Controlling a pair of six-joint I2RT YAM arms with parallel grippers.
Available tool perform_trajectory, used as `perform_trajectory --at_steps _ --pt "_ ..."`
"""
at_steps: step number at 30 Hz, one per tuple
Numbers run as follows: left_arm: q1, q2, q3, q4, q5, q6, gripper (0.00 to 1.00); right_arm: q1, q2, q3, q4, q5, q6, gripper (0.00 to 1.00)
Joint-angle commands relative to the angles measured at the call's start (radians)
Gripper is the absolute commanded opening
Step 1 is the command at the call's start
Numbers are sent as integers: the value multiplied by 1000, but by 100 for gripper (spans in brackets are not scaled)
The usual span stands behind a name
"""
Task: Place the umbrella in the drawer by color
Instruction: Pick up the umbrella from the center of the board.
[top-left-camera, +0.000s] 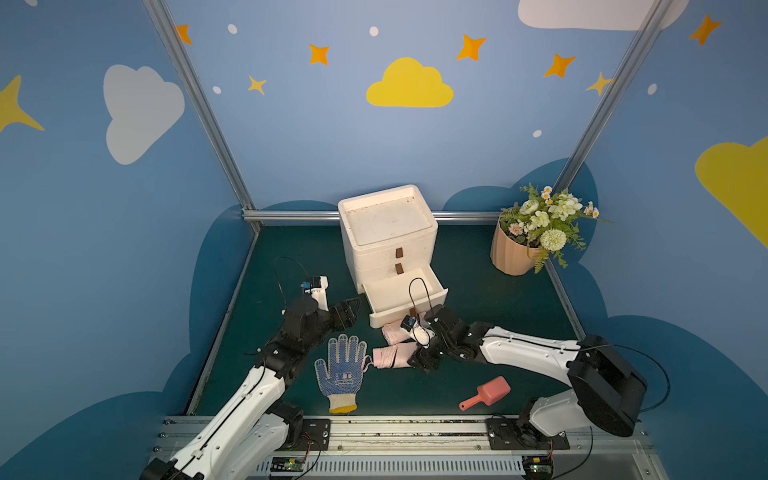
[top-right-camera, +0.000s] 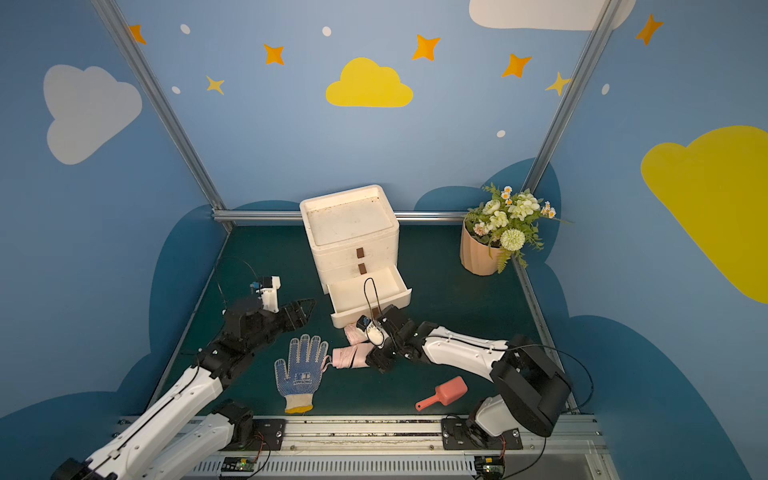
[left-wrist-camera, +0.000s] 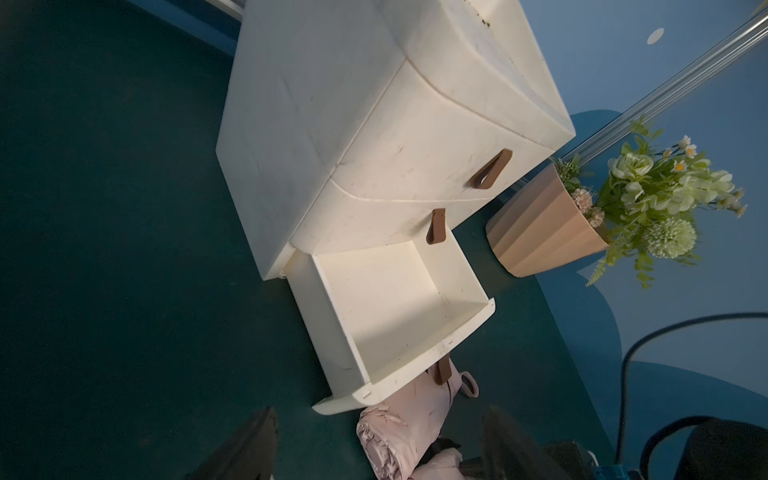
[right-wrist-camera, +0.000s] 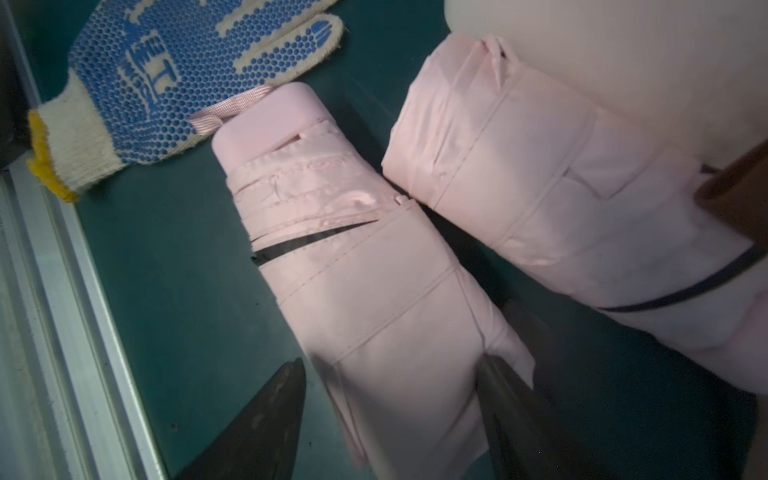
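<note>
Glove (top-left-camera: 340, 374), R gripper (right-wrist-camera: 390, 365) released astride pink umbrella (right-wrist-camera: 345, 266), L gripper (left-wrist-camera: 380, 415) released, btm drawer (top-left-camera: 386, 316) out, empty

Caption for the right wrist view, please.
Right gripper open astride one pink umbrella; second pink umbrella alongside, dotted glove nearby.

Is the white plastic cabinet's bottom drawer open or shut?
Open: the bottom drawer stands pulled out of the white cabinet, its inside bare.
</note>
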Motion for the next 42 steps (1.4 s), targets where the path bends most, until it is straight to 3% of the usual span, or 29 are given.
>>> perform_trajectory --at_steps 1,4,8,10,15,24,33,36,42 --pt "2 -55 -84 95 14 25 82 33 70 35 -91 128 9 70" --pt "2 -92 -133 111 -8 47 82 49 114 57 -113 207 41 69" --pt "1 -123 -172 135 -45 56 83 91 153 80 -127 288 48 61" --pt "2 -136 -183 137 -56 44 83 115 167 90 -133 319 39 50" --pt "2 -182 -189 107 -60 38 83 162 183 93 -127 355 13 1" --pt "2 -224 -209 120 -32 12 82 196 102 85 -128 413 -25 0" --pt "-29 -104 -204 345 246 43 86 185 -332 -61 1 457 -103 0" --pt "-86 -53 -178 403 321 77 87 168 -487 -130 64 490 -102 0" --pt "-290 23 -100 419 313 206 88 125 -675 -199 194 461 -76 0"
